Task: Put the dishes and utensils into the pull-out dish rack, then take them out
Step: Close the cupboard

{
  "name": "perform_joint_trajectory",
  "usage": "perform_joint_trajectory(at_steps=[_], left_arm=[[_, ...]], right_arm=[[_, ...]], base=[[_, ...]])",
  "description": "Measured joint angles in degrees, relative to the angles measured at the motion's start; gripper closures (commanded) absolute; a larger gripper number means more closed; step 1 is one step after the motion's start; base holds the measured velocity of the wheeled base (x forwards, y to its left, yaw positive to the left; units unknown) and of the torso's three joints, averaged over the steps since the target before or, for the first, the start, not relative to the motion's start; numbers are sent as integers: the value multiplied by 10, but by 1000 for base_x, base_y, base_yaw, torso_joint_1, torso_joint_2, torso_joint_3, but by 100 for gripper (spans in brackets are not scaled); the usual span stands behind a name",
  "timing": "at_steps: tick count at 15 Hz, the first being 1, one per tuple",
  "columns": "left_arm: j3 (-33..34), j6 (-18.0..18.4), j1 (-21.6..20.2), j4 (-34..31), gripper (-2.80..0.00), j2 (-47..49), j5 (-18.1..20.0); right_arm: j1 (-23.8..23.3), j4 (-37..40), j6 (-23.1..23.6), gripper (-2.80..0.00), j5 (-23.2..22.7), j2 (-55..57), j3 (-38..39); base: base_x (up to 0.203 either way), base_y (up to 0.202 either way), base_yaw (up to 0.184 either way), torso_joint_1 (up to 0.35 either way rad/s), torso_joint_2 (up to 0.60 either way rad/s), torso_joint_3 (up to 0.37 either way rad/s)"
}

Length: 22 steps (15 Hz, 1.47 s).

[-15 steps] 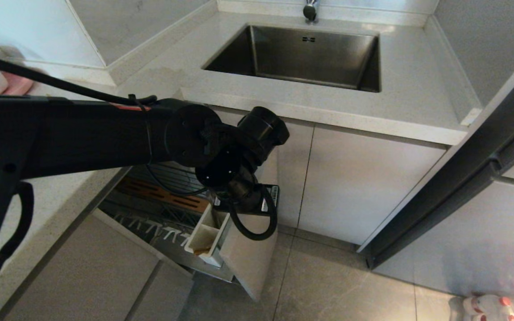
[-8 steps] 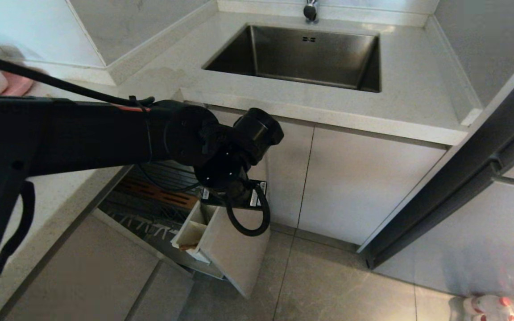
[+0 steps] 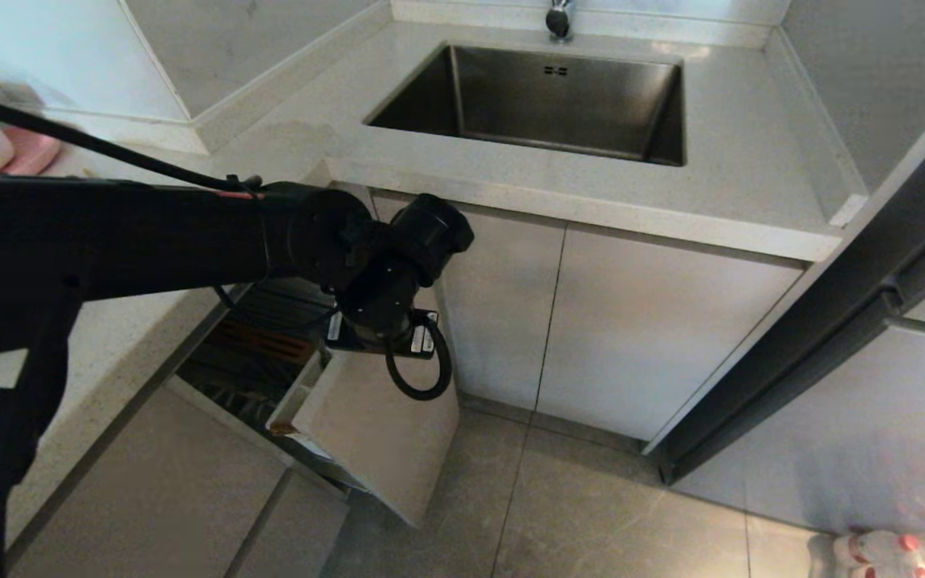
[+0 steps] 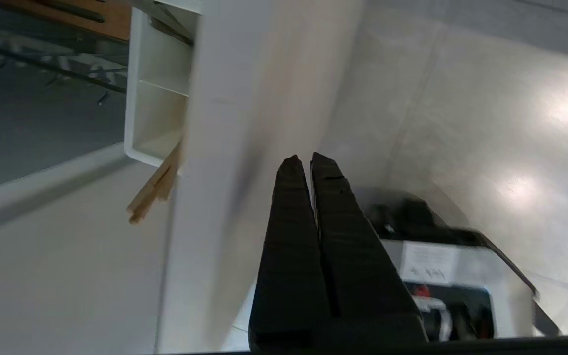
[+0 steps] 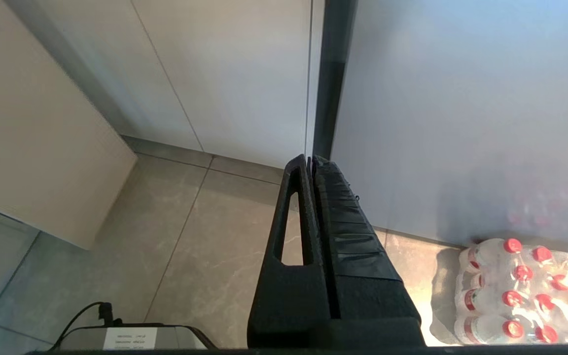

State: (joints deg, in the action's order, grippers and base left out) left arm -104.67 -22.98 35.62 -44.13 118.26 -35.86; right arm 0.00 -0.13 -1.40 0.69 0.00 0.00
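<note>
Reaching across the head view from nine o'clock, the left gripper (image 4: 308, 160) has its fingers pressed together on nothing, just beside the beige front panel (image 3: 374, 437) of the pull-out dish rack (image 3: 266, 357), which juts from the cabinet at about seven o'clock of the sink (image 3: 543, 100). Light-wood chopsticks (image 4: 153, 190) poke out of the rack's white utensil box (image 4: 158, 111). The right gripper (image 5: 310, 159), likewise closed and empty, hangs above the floor near a pack of water bottles (image 5: 515, 291).

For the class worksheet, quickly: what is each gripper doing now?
Left gripper: shut, empty, by the rack's front panel.
Right gripper: shut, empty, parked.
</note>
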Motion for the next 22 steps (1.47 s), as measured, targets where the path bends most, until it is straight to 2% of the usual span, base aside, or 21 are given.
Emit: perform_joint_trajectory(at_steps=[3,11,14,22], left_arm=[[-12,18,-37,1,0,7,-13],[-21,49,-102,34,0,15,-90],[-21,62,-114,50,0,15,-105],[-18,62,-112,52,0,16,-106]], right_arm=[[0,0,0,0,0,0,0],[0,0,0,0,0,0,0],[0,0,0,0,0,0,0],[0,0,0,0,0,0,0]], base=[[0,0,0,0,0,0],[0,0,0,0,0,0],[0,0,0,0,0,0],[0,0,0,0,0,0]])
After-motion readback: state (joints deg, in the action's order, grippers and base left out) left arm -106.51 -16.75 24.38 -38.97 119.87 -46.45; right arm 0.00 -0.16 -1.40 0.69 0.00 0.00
